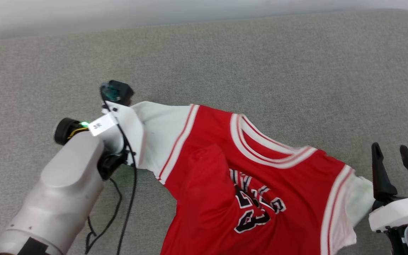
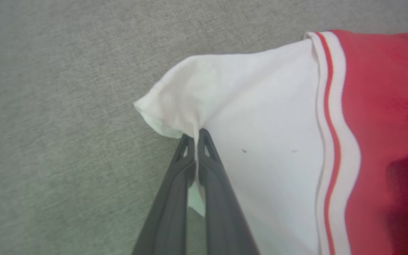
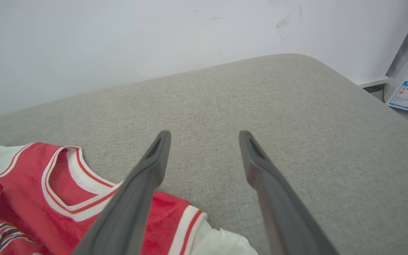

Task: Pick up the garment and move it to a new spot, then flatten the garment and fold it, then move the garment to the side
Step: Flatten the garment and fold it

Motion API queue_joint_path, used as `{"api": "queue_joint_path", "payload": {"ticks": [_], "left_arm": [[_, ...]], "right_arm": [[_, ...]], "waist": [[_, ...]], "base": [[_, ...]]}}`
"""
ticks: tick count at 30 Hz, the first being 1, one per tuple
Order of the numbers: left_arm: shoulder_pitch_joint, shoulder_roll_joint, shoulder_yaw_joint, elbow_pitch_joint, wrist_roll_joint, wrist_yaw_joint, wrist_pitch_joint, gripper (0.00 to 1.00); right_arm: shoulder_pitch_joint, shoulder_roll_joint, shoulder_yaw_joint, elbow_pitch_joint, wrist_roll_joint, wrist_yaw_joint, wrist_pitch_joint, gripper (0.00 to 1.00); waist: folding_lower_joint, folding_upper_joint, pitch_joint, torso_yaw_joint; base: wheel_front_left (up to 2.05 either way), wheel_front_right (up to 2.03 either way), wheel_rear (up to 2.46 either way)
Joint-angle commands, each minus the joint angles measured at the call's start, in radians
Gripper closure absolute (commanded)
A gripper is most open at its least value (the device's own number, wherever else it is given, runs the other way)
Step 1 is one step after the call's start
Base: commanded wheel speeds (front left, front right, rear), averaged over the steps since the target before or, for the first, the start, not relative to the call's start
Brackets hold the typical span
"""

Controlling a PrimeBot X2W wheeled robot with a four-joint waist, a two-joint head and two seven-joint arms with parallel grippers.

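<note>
We have the shirt point(image 1: 207, 184) lying crumpled on the grey cushion point(image 1: 225, 53). Its collar point(image 1: 260, 145) faces up, and a flap of red cloth point(image 1: 204, 166) is folded over the chest just left of the collar. Our left tool point(image 2: 197, 136) is pinched tight on the hem of the white sleeve point(image 2: 246, 106) far left of the collar, with cloth squeezed between its two fingers. Our right tool point(image 1: 390, 147) hovers right of the collar, just beside the other sleeve point(image 1: 361, 198), its fingers spread and nothing between them.

We judge this to be the flattening step. To do it well, we should bring the right tool down onto that free sleeve and catch its outer edge, as the left has. Then we draw both sleeves away from the collar together, low over the cushion, so the body stretches smooth. Pulling with the left alone would only drag the shirt sideways. The folded red flap will likely need its own tug afterward.
</note>
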Motion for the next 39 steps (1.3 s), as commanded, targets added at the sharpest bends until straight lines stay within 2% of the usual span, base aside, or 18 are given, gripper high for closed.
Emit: {"api": "queue_joint_path", "payload": {"ticks": [1,8,13,22,25,32,33,35,36,39], "left_arm": [[0.020,0.028,0.019,0.007,-0.004,0.018,-0.035,1.00],[0.076,0.086,0.061,-0.049,-0.020,0.048,-0.133,1.00],[0.126,0.110,0.067,-0.124,-0.027,0.065,-0.146,1.00],[0.160,0.120,0.066,-0.275,-0.038,0.096,-0.125,1.00],[0.152,0.118,0.065,-0.304,-0.039,0.102,-0.124,1.00],[0.151,0.116,0.069,-0.336,-0.046,0.108,-0.131,1.00],[0.153,0.116,0.069,-0.338,-0.048,0.109,-0.131,1.00],[0.157,0.117,0.070,-0.341,-0.050,0.109,-0.132,1.00],[0.159,0.117,0.070,-0.341,-0.052,0.110,-0.132,1.00],[0.167,0.121,0.072,-0.340,-0.058,0.110,-0.135,1.00]], "right_arm": [[0.009,0.002,-0.016,0.005,0.010,-0.001,0.015,0.00],[0.039,0.002,-0.101,0.026,0.011,-0.001,0.139,0.00],[0.052,-0.042,-0.105,0.062,0.043,-0.001,0.273,0.00],[-0.032,-0.168,0.033,0.137,0.139,-0.001,0.565,0.00],[-0.080,-0.206,0.071,0.176,0.158,-0.001,0.618,0.00],[-0.100,-0.231,0.183,0.304,0.207,0.000,0.733,0.00],[-0.094,-0.227,0.191,0.323,0.218,0.000,0.757,0.20],[-0.083,-0.226,0.209,0.341,0.237,0.001,0.785,0.95],[-0.085,-0.226,0.211,0.346,0.246,0.001,0.794,1.00],[-0.107,-0.249,0.206,0.332,0.253,-0.001,0.783,1.00]], "waist": [[-0.0001,0.0000,-0.021,0.011],[-0.0001,0.0000,-0.079,0.045],[-0.0001,0.0000,-0.107,0.078],[-0.0001,0.0000,-0.061,0.134],[-0.0001,0.0000,-0.036,0.149],[-0.0001,0.0000,-0.008,0.169],[-0.0001,0.0000,-0.007,0.170],[-0.0001,0.0000,-0.007,0.173],[-0.0001,0.0000,-0.007,0.173],[-0.0001,0.0000,-0.015,0.169]], "base": [[0.00,0.00,0.00],[0.00,0.00,0.00],[0.00,0.00,0.00],[0.00,0.00,0.00],[0.00,0.00,0.00],[0.00,0.00,0.00],[0.00,0.00,0.00],[0.00,0.00,0.00],[0.00,0.00,0.00],[0.00,0.00,0.00]]}}
